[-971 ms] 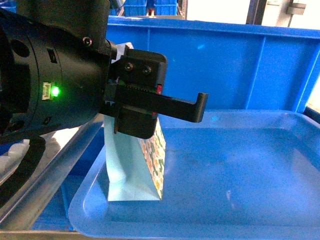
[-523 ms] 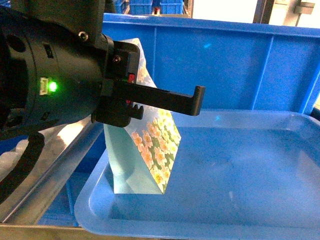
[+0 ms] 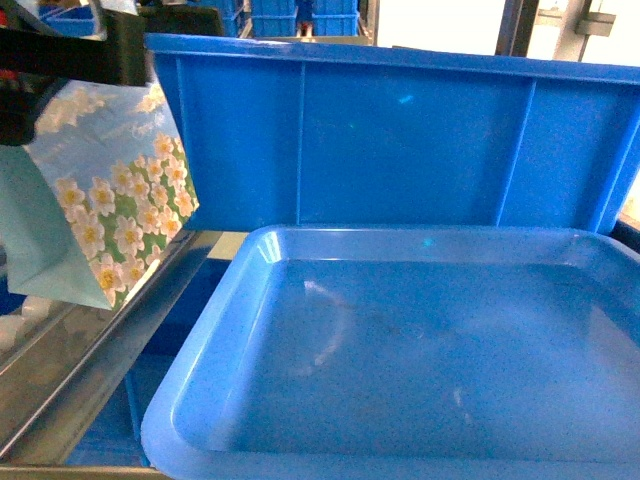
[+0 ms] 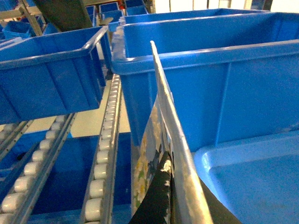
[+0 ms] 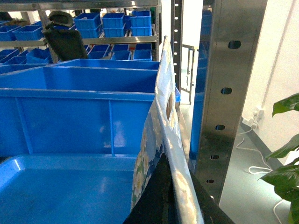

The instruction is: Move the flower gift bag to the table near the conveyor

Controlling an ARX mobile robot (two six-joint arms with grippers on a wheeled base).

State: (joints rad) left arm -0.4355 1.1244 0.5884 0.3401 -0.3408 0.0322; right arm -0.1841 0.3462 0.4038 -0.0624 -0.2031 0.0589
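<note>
The flower gift bag (image 3: 100, 200) hangs in the air at the far left of the head view, over the steel rail of the conveyor (image 3: 90, 350) and left of the blue tray. My left gripper (image 3: 70, 85) is shut on its top edge. In the left wrist view the bag (image 4: 161, 102) stands edge-on between the closed jaws of the left gripper (image 4: 167, 161), with white rollers of the conveyor (image 4: 105, 140) below left. My right gripper (image 5: 168, 163) is shut on a flower-printed bag (image 5: 159, 116) too; it lies outside the head view. The table is out of view.
A glossy blue tray (image 3: 200, 380) fills the lower right of the head view, with a tall blue bin (image 3: 400, 140) behind it. More blue bins (image 4: 46, 79) sit on the rack. A perforated steel post (image 5: 229, 93) and a plant (image 5: 285, 168) stand right of the right gripper.
The left gripper has lifted the bag off the blue tray and carried it up and to the left, over the conveyor rail. The arm now blocks only the upper left of the head view.
</note>
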